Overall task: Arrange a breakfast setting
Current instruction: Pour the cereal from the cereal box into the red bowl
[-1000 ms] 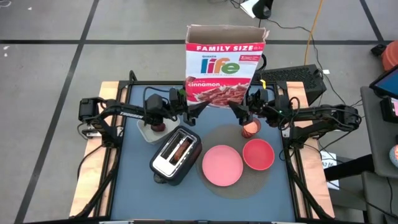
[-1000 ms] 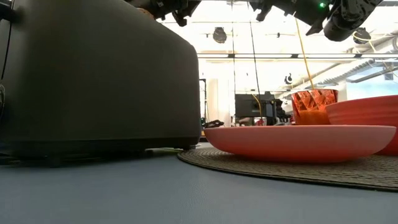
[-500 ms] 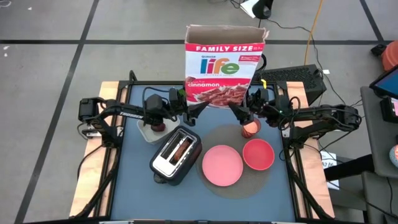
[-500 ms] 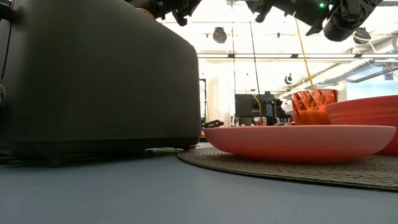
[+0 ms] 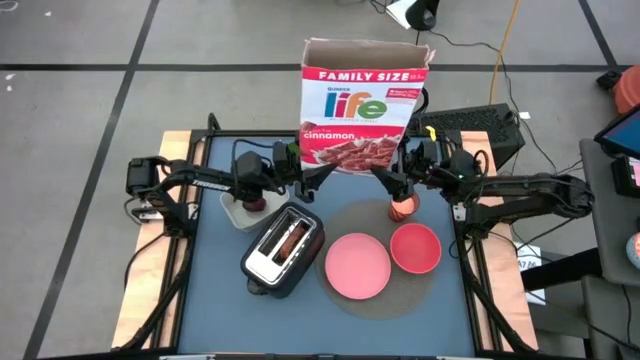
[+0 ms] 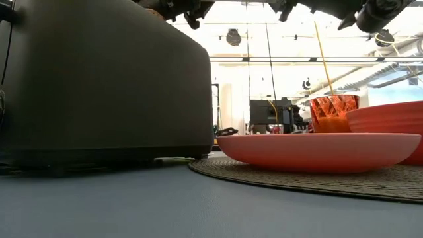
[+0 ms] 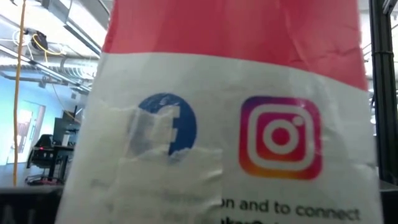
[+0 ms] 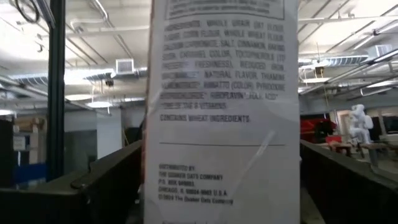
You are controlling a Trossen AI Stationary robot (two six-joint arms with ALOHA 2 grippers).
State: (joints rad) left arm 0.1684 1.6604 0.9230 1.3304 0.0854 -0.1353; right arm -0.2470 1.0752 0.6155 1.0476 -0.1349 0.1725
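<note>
Both pincers flank the upright cereal box (image 5: 363, 105) above the table. Left pincer (image 5: 310, 176) holds the box, right pincer (image 5: 385, 180) released. Risk: a bump knocks the tall box onto cup (image 5: 402, 207), bowl (image 5: 415, 248) or plate (image 5: 358, 266) on the mat (image 5: 352, 215).

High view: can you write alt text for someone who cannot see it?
A Life cereal box is held above the table between the left claw and the right claw. Nearer, a toaster holding bread sits beside a round mat with a pink plate, red bowl and small cup.
</note>
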